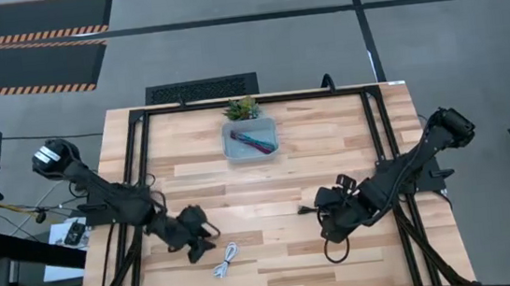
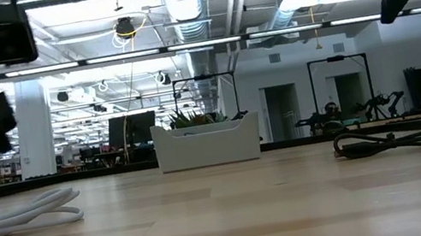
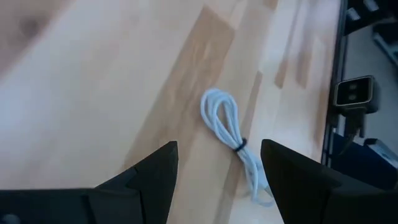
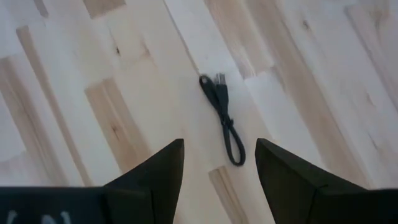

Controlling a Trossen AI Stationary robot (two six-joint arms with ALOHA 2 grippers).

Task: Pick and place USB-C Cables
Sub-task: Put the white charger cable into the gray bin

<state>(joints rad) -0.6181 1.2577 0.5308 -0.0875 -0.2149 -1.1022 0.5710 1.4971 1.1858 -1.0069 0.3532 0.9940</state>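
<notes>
A white USB-C cable (image 3: 225, 127), bundled with a dark tie, lies flat on the wooden table near its near edge, also in the high view (image 1: 226, 260) and the low view (image 2: 11, 218). My left gripper (image 3: 217, 149) hovers open just left of it (image 1: 201, 244), fingers standing either side of it in the wrist view. A black USB-C cable (image 4: 225, 118) lies flat right of centre (image 1: 303, 211) (image 2: 393, 140). My right gripper (image 4: 221, 144) is open above the table, just right of it (image 1: 326, 213). Teal and maroon cables (image 1: 257, 144) lie inside the clear bin (image 1: 233, 151).
A small green potted plant (image 1: 242, 108) stands just behind the bin at the table's far edge. Black frame rails (image 1: 141, 163) run along the table's left and right sides. Bare wood (image 1: 260, 199) lies between the bin and both grippers.
</notes>
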